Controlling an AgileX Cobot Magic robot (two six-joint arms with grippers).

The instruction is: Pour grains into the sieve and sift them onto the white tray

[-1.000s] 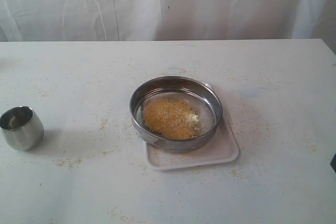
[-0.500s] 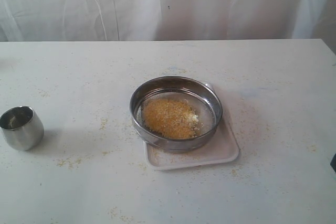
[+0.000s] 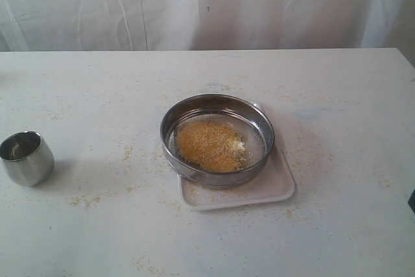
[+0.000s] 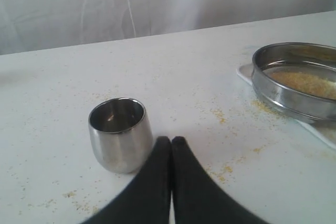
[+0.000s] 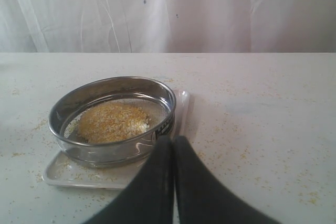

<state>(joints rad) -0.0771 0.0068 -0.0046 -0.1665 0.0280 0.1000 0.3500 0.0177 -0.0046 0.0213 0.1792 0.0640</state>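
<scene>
**Surface.** A white table (image 3: 337, 89) fills the lower three quarters of the exterior view. It is matt and faintly stained, with a bluish smudge (image 3: 311, 113) right of centre. Loose yellow specks (image 3: 84, 200) lie scattered over it, thickest at lower left and around the tray.

**Room.** A white draped cloth (image 3: 259, 4) with vertical folds closes off the upper quarter of the frame, behind the table's far edge. A few small dark marks show on it.

**Task items.** The white tray (image 3: 275, 187) lies flat just right of the frame's centre. The sieve (image 3: 217, 98) rests level on it and covers most of it, leaving the tray's lower and right margins bare. The grains (image 3: 209, 145) form a yellow-tan heap on the mesh, left of the sieve's middle, with a paler patch at the heap's right margin. A small steel cup (image 3: 27, 158) stands upright at the left edge of the frame, well apart from the sieve.

**Pincers.** The left gripper (image 4: 170, 141) is clenched, its black fingers pressed together on nothing. It is well short of the cup, high over the table. The right gripper (image 5: 173, 139) is likewise clenched on nothing, well away from the sieve.
</scene>
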